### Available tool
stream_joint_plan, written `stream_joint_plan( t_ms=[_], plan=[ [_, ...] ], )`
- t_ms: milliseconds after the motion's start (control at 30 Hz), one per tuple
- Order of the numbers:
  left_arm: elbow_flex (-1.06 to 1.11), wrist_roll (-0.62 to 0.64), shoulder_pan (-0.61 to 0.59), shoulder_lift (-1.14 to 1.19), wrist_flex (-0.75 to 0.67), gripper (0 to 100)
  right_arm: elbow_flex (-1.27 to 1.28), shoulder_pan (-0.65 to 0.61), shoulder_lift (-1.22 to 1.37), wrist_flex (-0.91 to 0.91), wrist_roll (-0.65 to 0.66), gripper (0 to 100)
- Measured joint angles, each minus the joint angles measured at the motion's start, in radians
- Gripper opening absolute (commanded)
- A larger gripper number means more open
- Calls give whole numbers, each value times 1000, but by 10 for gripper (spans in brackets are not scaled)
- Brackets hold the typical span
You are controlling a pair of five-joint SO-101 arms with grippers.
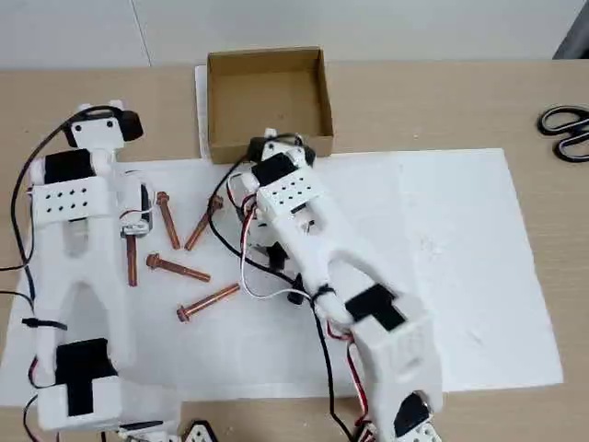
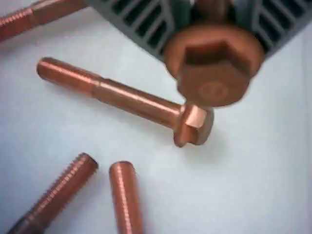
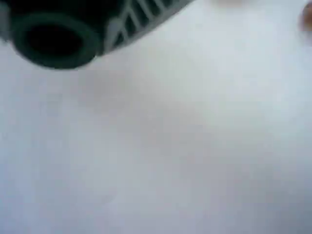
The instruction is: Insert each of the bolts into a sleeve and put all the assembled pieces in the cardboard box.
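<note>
bright, even light from overhead in high view, w/ only faint soft shadows on the white sheet [image 1: 460, 276]. left wrist view: mild sheen along the bolt [image 2: 126, 97] lying on it, slight shadow by its head.

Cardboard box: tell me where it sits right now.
In the high view the cardboard box stands on the table's far side, left of centre, at the white sheet's far edge, beyond the loose bolts.

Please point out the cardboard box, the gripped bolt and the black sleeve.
cardboard box [image 1: 267, 101]: high view, bare inner floor.
gripped bolt [image 2: 213, 68]: left wrist view, hexagonal head.
black sleeve [image 3: 56, 61]: right wrist view, front rim.
</note>
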Motion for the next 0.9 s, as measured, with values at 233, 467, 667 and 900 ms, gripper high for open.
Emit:
stream_joint_plan(
  t_ms=[233,467,667,900],
  plan=[
    [-25,98,91,-8,103,5,0,2,-180,94,0,3],
    [-232,204,118,-118,109,5,0,2,-373,164,74,3],
    [-279,178,255,-353,109,5,6,2,-559,167,95,3],
    [-279,167,364,-629,115,5,186,-2,-749,169,241,3]
  ],
)
